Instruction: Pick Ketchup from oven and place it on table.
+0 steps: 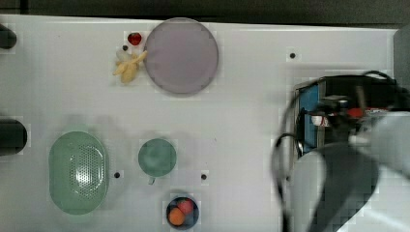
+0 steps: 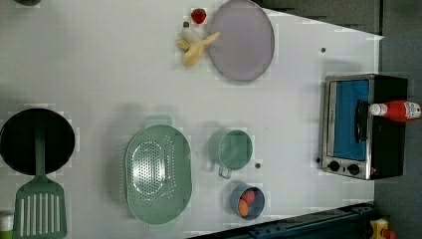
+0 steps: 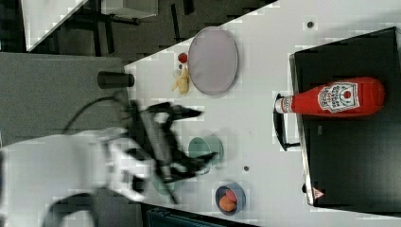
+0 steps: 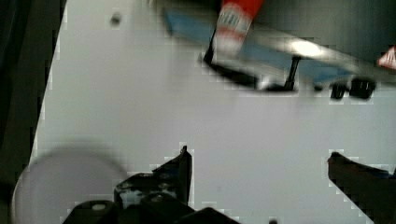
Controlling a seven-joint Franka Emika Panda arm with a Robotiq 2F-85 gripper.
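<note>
The black 2-fingered gripper (image 4: pixel 259 163) hangs wide open over bare white table (image 4: pixel 140 107), its fingers (image 4: pixel 180 170) spread far apart with nothing between them and nothing touched. In the right view the same gripper (image 3: pixel 201 137) hovers spread above the table, well apart from the oven (image 3: pixel 350 123).

And there is the slim red plastic Ketchup bottle with the white cap (image 3: pixel 333 98), lying on its side on the black top of the small boxy toaster oven, cap poking out past the oven's front edge above the dark handle. Its white-and-red label carries print too small to read. A small red-and-white triangular sticker (image 3: pixel 318 193) sits near the oven top's front corner, markings unreadable.

The left view gives the clean look at the oven (image 2: pixel 366 127): bluish glass door, silver frame, 2 black knobs, standing at the table's far right edge, with the Ketchup bottle (image 2: pixel 398 110) across its top.

In the top view the white arm (image 1: pixel 358 169) covers much of the oven (image 1: pixel 314 116).

Elsewhere on the table: a round greyish-purple plate (image 2: pixel 242 40), a green perforated colander (image 2: pixel 158 173), a green mug (image 2: pixel 233 149), and a small blue bowl of red and orange fruit (image 2: pixel 247 201).
</note>
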